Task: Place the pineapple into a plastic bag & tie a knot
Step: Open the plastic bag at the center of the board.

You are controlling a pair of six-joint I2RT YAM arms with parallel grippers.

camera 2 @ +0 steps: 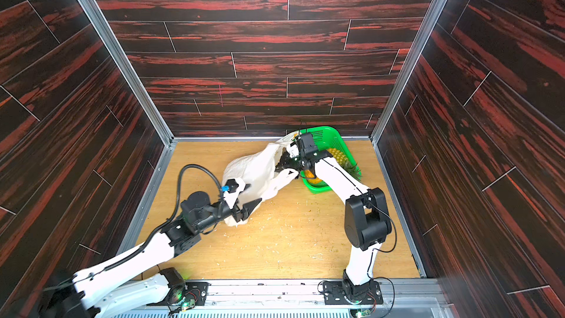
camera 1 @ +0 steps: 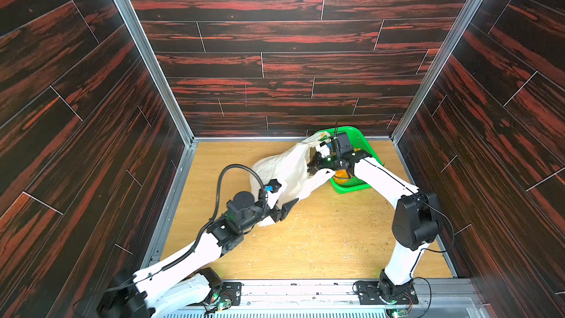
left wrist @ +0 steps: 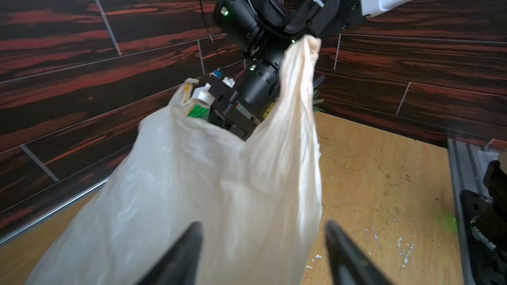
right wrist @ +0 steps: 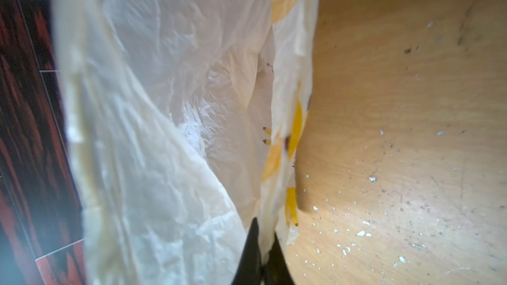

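The plastic bag (camera 1: 284, 169) slumps on the wooden table (camera 1: 321, 240) between the two arms, its mouth raised toward the green basket (camera 2: 327, 131), where the pineapple (camera 2: 337, 156) lies. The right gripper (right wrist: 264, 231) is pinched tight on a banana-printed edge at the bag's mouth. The left gripper (left wrist: 263, 226) has its fingers spread wide at the bag's other end, not clamped on it.

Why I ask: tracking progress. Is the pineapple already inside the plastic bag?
No, the pineapple lies in the green mesh basket, outside the plastic bag.
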